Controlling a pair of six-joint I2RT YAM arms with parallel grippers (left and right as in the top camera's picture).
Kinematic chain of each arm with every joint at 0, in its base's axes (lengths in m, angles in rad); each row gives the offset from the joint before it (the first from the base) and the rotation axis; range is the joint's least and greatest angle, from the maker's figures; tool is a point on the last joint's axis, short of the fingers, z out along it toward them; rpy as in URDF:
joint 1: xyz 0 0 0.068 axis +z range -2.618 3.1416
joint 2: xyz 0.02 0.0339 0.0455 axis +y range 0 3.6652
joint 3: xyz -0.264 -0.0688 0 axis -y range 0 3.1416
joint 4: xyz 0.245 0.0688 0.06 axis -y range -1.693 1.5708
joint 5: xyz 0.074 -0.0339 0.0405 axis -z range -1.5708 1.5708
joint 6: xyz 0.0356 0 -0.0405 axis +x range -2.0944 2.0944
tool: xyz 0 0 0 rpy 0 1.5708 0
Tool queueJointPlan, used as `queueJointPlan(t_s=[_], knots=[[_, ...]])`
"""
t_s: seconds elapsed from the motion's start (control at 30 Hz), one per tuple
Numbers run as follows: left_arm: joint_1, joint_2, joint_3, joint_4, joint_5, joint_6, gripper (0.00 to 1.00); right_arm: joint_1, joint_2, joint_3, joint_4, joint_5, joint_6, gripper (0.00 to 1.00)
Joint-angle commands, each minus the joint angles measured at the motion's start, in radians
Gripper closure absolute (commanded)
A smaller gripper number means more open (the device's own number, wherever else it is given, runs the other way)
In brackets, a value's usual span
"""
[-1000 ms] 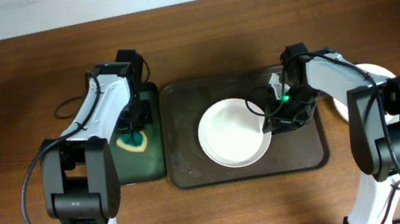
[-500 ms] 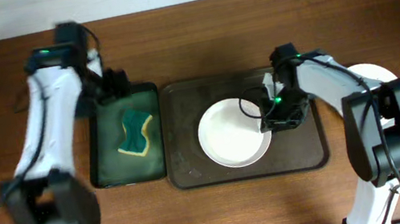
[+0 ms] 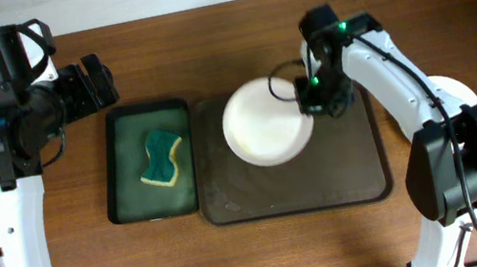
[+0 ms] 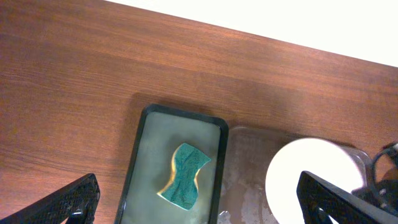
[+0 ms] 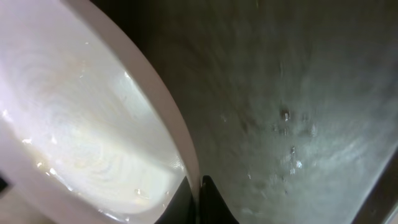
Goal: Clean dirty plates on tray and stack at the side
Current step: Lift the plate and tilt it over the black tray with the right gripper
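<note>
Plate (image 3: pixel 262 131), pinched at its rim by the right hand (image 3: pixel 311 105), hangs over the far rim of the tray (image 3: pixel 344 184). Left hand (image 3: pixel 101 79) hovers wide open above the tabletop (image 3: pixel 205 52), near a sponge (image 3: pixel 160 158).

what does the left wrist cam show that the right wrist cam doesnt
Left wrist only: the sponge lying in the green tray, bare wooden table, and the left gripper open. Right wrist only: the right gripper shut on the plate at its rim, seen close, with droplets on the brown tray. Both: the white plate and the brown tray.
</note>
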Motion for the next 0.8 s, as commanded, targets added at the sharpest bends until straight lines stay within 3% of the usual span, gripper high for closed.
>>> queueJointPlan(t_s=[0.0,0.33,0.5,0.77], knots=[[0.003,-0.008,-0.002,-0.001,-0.008,0.016,0.01,0.077,0.001,0.132,-0.005,0.018,0.02,0.96],[0.002,-0.008,-0.002,-0.005,-0.008,0.016,0.01,0.347,0.004,0.169,0.171,0.28,0.144,0.96],[0.002,-0.008,-0.002,-0.005,-0.008,0.016,0.01,0.502,0.012,0.169,0.272,0.565,0.143,0.96],[0.002,-0.008,-0.002,-0.005,-0.008,0.016,0.01,0.678,0.012,0.169,0.3,1.021,0.135,0.96]])
